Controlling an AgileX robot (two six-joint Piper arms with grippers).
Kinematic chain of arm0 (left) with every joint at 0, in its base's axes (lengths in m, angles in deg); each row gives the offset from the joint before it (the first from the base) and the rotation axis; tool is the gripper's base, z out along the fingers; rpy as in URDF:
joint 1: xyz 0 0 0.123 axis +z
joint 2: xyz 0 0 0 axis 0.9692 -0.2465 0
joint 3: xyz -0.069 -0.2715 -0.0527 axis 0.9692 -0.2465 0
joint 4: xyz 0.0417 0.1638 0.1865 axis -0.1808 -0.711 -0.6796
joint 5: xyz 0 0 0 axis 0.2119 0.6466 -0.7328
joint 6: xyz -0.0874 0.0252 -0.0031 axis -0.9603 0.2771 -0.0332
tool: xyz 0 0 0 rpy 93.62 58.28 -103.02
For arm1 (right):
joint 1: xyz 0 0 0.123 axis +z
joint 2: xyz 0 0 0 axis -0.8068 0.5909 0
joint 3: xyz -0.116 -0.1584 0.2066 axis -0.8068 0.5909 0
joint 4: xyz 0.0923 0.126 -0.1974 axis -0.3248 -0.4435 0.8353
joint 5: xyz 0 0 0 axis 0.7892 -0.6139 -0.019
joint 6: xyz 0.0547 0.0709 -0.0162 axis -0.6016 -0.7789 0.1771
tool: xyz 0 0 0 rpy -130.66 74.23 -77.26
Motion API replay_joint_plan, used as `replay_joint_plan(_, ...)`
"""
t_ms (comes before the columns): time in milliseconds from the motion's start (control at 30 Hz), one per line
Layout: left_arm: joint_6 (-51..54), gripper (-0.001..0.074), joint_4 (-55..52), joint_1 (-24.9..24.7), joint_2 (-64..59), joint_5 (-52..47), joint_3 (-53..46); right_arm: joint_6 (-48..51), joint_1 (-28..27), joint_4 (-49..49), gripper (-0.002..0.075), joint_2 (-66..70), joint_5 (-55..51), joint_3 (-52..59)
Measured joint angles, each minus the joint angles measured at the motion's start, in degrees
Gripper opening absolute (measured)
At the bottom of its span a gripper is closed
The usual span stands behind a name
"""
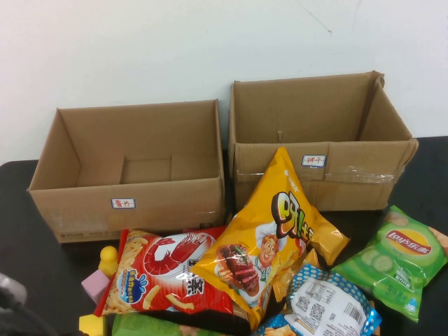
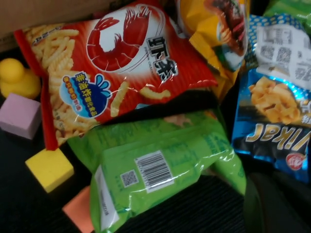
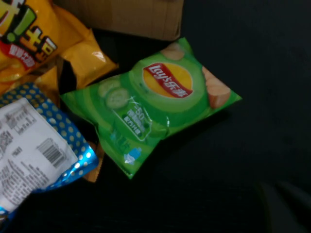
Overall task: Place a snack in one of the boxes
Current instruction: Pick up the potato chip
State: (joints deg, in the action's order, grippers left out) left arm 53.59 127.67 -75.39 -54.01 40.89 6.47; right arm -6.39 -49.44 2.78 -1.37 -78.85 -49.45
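Two open cardboard boxes stand at the back, the left box (image 1: 129,203) and the right box (image 1: 322,178); both show bare insides. In front lies a heap of snack bags: a red shrimp-stick bag (image 1: 164,273), a yellow bag (image 1: 269,234), a blue-and-white bag (image 1: 325,304), a green Lay's bag (image 1: 395,259) and a light green bag (image 2: 160,165). My left gripper (image 2: 243,206) hangs high above the table, by the heap's left side. My right gripper (image 3: 286,206) is a dim shape above bare table, near the Lay's bag (image 3: 150,104).
Foam blocks lie left of the heap: pink (image 2: 19,115), yellow (image 2: 49,169) and orange (image 2: 80,208), with a yellow rubber duck (image 2: 17,77). Part of my left arm (image 1: 10,294) shows at the high view's lower left. The tabletop (image 3: 252,58) is black.
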Motion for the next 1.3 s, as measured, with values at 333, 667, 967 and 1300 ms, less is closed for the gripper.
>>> replay_joint_plan(333, 1.01, -0.0001, -10.09, -10.26, -6.98, 4.42, 0.00, 3.15, 0.00, -2.91, -0.0001, 0.78, 1.31, 0.00)
replay_joint_plan(667, 6.85, 0.0351, -17.37, -25.43, -17.72, 15.43, 0.00, 23.46, 0.00, -22.21, -0.0001, 0.78, 4.39, 4.40)
replay_joint_plan(967, 7.34, 0.0620, -27.60, -37.45, -33.53, 27.90, 0.12, 46.18, 0.00, -41.39, -0.0001, 0.78, 5.61, 7.58)
replay_joint_plan(1300, 7.47, 0.0598, -30.24, -41.14, -53.01, 42.73, 0.56, 47.89, 0.00, -43.57, -0.0001, 0.78, 5.85, 7.58)
